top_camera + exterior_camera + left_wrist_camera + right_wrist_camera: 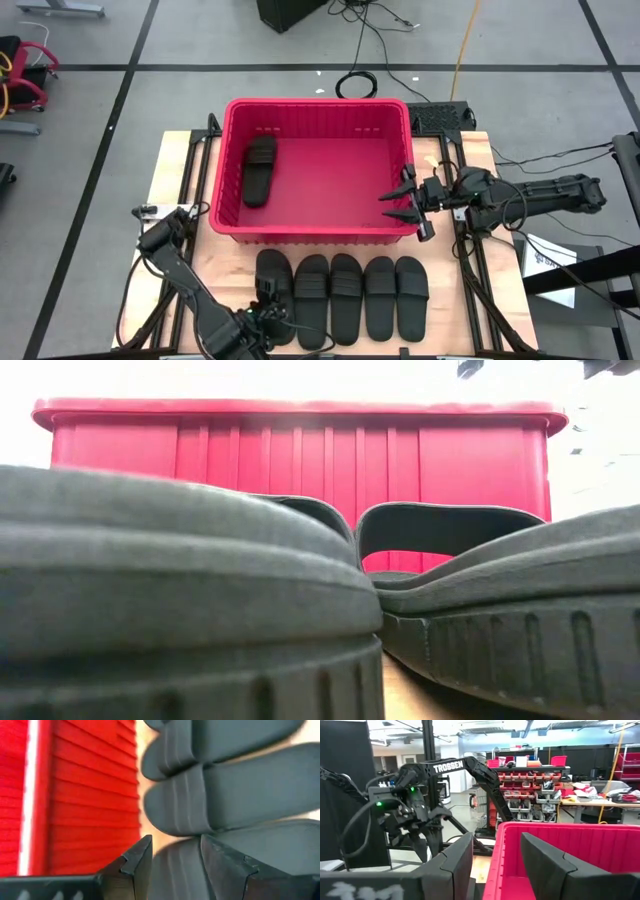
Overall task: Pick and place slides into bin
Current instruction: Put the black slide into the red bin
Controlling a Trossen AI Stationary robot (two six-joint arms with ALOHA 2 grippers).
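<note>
The red bin (316, 108) stands at the middle of the table. One black slide (259, 170) lies flat on the bin's floor at its left side. Several more slides (346, 290) lie side by side on the table in front of the bin. My left gripper (268, 303) is open and over the leftmost slide (273, 272). Its fingers (137, 862) point down toward that slide's strap (175, 865). My right gripper (398, 204) is open and empty above the bin's near right corner. The right wrist view shows it (497, 865) over the bin's rim (495, 855). My left gripper has its two fingers over the leftmost slide's strap (177, 860), coming from the table's near side and slanting down. Whether the fingers touch the strap, I cannot tell. The slide lies flat on the table.
The bin's near wall (300, 455) rises right behind the row of slides (180, 580). A white sheet (545, 255) lies at the table's right. Cables (356, 84) run on the floor beyond the far edge. Bare wood shows left of the bin (180, 180).
</note>
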